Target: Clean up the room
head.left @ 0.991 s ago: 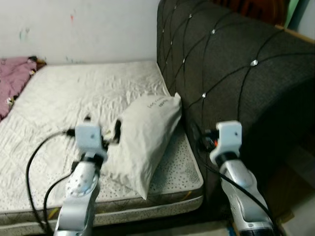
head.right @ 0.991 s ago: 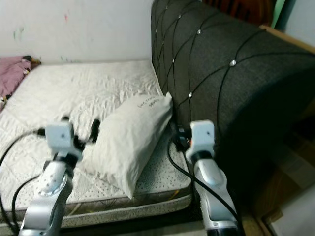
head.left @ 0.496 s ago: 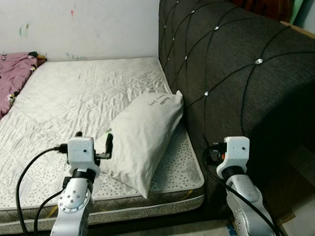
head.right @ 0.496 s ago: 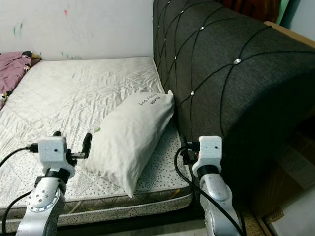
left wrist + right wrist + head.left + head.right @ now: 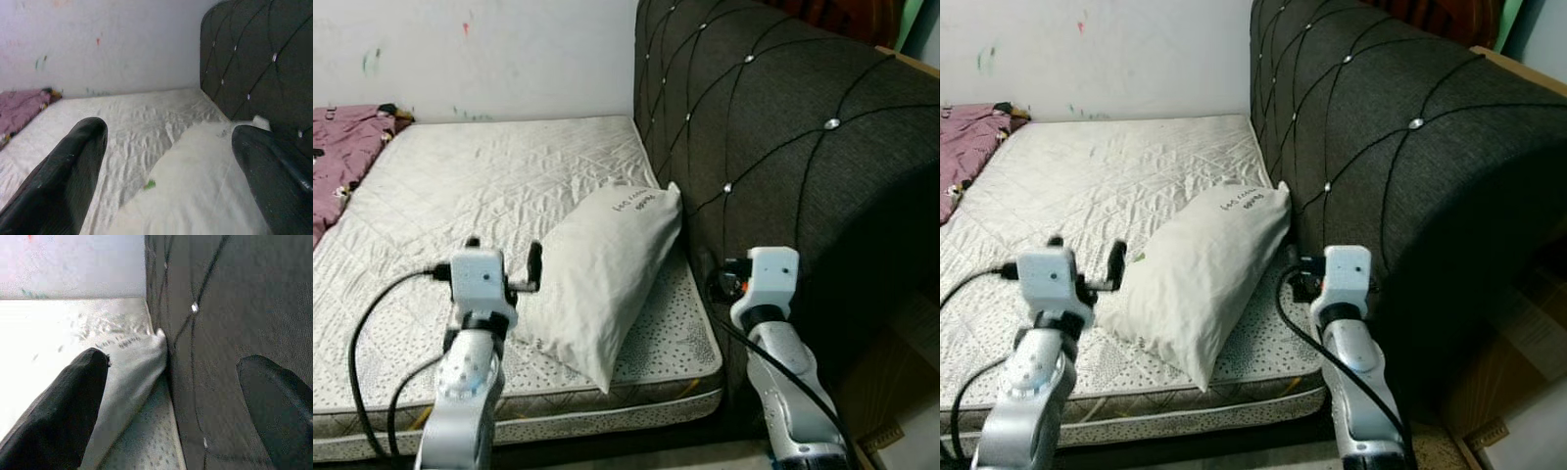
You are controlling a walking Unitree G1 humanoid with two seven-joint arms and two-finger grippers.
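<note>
1. Lowest in the head views stand the two silver arms. The left tool (image 5: 504,262) is at lower left of the frame, over the near part of the mattress (image 5: 489,186). Its two black fingers (image 5: 73,171) are spread wide and hold nothing.
2. The right tool (image 5: 171,406) is at lower right of centre, in front of the dark headboard (image 5: 783,137), by the mattress's near right corner. The right wrist view shows its fingers wide apart and empty.
3. The pillow (image 5: 602,269), pale grey with a line of small writing near its top, lies tilted across the lower middle of the frame. Its near corner overhangs the mattress edge, and its far corner touches the headboard.
4. The pillow lies between the two tools: just to the right of the left tool's nearer finger, close beside it, and to the left of the right tool. In the left wrist view the pillow spreads between and beyond the open fingers.
5. A small green speck (image 5: 149,184) sits at the pillow's edge.
6. Further back the quilted mattress runs to the white wall (image 5: 489,49), which carries small paint marks.
7. At far upper left a pink cloth (image 5: 342,147) lies bunched on the mattress's edge.
</note>
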